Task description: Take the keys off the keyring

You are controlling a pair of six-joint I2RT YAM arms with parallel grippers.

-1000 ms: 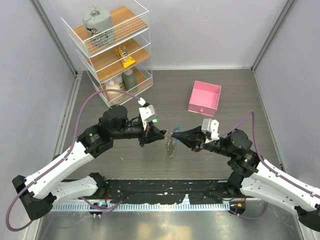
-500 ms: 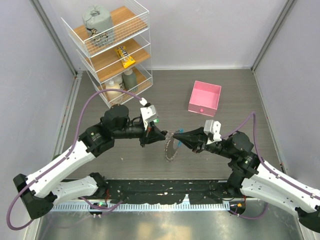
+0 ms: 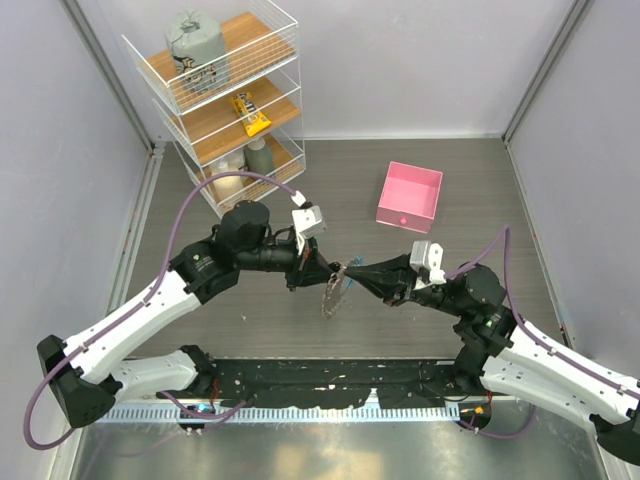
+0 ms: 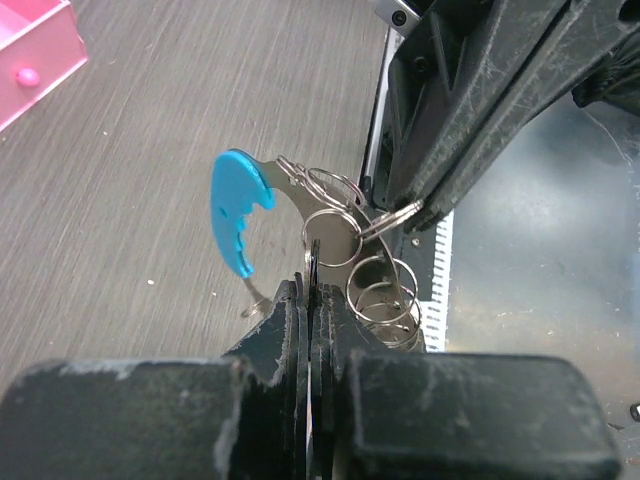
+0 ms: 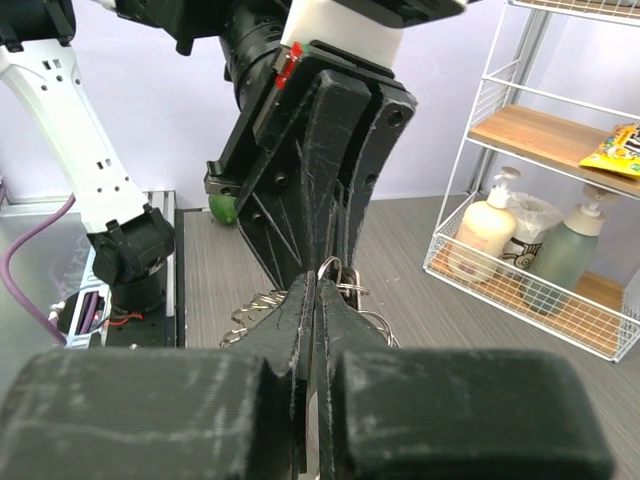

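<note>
Comparing with a second ago: the keyring (image 3: 334,284) and its hanging keys (image 3: 328,300) sit slightly further toward the tabletop's left edge. From above they now read as a narrow edge-on strip, no longer a broad fan. My left arm's elbow has swung toward the far edge; my right arm has barely shifted.

The bunch hangs in the air over the tabletop (image 3: 470,210), midway between the side edges, nearer the near edge, well apart from the pink box (image 3: 409,196).

My left gripper (image 4: 311,290) is clamped tight on the keyring's metal below the blue band (image 4: 236,210). My right gripper (image 5: 317,290) is likewise closed, pinching a thin wire loop of it.

Hard to make out: which piece lies between my left pads. Single keys are too small from above, and my own fingers cut them off in both wrist views.

Both forearms reach inward, tips pointing at each other, just beside one another.
</note>
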